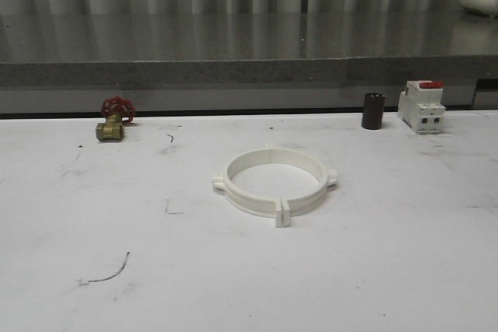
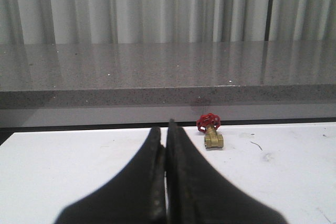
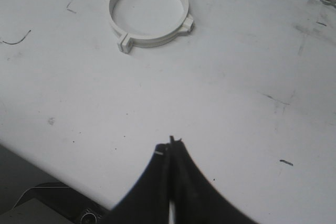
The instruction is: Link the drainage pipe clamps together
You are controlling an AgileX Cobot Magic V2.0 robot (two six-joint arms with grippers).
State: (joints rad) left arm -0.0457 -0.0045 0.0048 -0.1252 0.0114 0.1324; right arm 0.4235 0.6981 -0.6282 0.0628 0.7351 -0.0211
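Note:
The two white drainage pipe clamps (image 1: 274, 180) lie on the middle of the white table, joined end to end into one flat ring with square tabs sticking out at the seams. The right wrist view has the same ring (image 3: 148, 11) well ahead of my right gripper (image 3: 169, 145), which is shut on nothing and hangs over bare table near the front edge. My left gripper (image 2: 164, 132) is also shut and holds nothing; it is held well up over the left part of the table, pointing toward the back ledge, far from the ring.
A brass valve with a red handwheel (image 1: 113, 120) stands at the back left, also in the left wrist view (image 2: 210, 132). A dark cylinder (image 1: 373, 111) and a white breaker with a red top (image 1: 422, 105) stand at the back right. A grey ledge (image 1: 233, 68) runs behind the table.

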